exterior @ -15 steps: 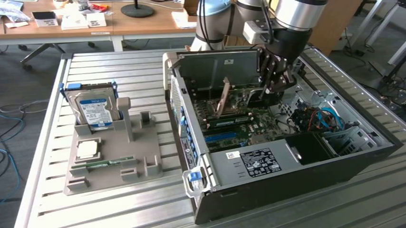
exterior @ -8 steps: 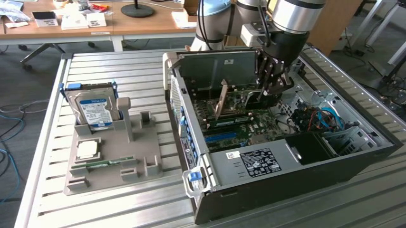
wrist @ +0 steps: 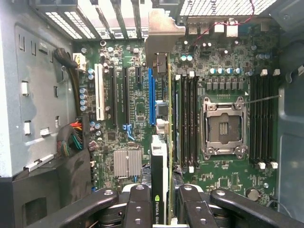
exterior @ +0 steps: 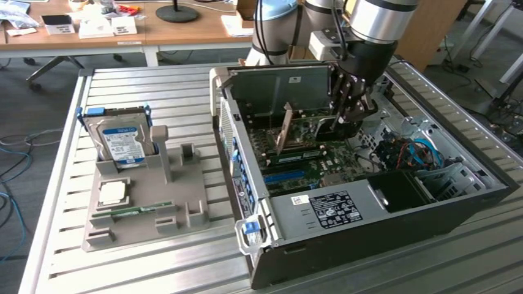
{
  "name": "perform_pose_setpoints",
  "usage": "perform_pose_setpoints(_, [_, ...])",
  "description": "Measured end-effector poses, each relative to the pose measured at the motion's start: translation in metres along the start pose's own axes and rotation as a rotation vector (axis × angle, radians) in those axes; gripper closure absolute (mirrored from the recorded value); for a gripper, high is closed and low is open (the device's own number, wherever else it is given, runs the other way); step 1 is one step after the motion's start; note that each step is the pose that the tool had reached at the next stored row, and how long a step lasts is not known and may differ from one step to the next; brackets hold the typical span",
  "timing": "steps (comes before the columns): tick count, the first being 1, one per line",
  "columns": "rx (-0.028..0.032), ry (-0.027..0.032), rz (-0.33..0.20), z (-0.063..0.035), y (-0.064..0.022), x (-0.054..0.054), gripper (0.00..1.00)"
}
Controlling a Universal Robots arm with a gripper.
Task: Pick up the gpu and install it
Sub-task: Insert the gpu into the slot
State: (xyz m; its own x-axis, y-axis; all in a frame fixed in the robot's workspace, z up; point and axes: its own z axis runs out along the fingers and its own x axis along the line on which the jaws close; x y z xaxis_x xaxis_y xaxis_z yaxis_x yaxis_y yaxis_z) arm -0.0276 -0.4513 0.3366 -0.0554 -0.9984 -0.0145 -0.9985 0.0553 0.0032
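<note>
The gpu (wrist: 159, 161) shows edge-on in the wrist view, a thin card with a silver bracket (wrist: 164, 33) at its far end. My gripper (wrist: 161, 197) is shut on it, one black finger on each side of the card's near end. The card hangs above the green motherboard (wrist: 137, 109), beside the blue slot (wrist: 151, 95); I cannot tell whether it touches the board. In the exterior view my gripper (exterior: 334, 125) reaches down into the open computer case (exterior: 368, 226), with the gpu (exterior: 285, 130) standing tilted over the board.
A grey holder (exterior: 147, 196) on the slatted table at the exterior view's left carries a blue-labelled hard drive (exterior: 122, 141), a processor chip (exterior: 112, 193) and a green memory stick (exterior: 131, 211). Inside the case are a processor socket (wrist: 224, 126), memory slots, cables and a power supply (exterior: 331, 208).
</note>
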Motion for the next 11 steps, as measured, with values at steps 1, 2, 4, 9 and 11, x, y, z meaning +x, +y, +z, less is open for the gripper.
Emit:
perform_pose_setpoints(1, [0.0000,0.0000,0.000,0.0001,0.0008,0.0000,0.73])
perform_pose_setpoints(2, [0.0000,0.0000,0.000,0.0001,0.0014,0.0001,0.73])
perform_pose_setpoints(4, [0.0000,0.0000,0.000,0.0003,0.0023,0.0001,0.73])
perform_pose_setpoints(9, [0.0000,-0.0002,0.000,0.0025,0.0032,0.0003,0.73])
perform_pose_setpoints(11, [0.0000,0.0001,0.000,0.0035,0.0033,0.0005,0.73])
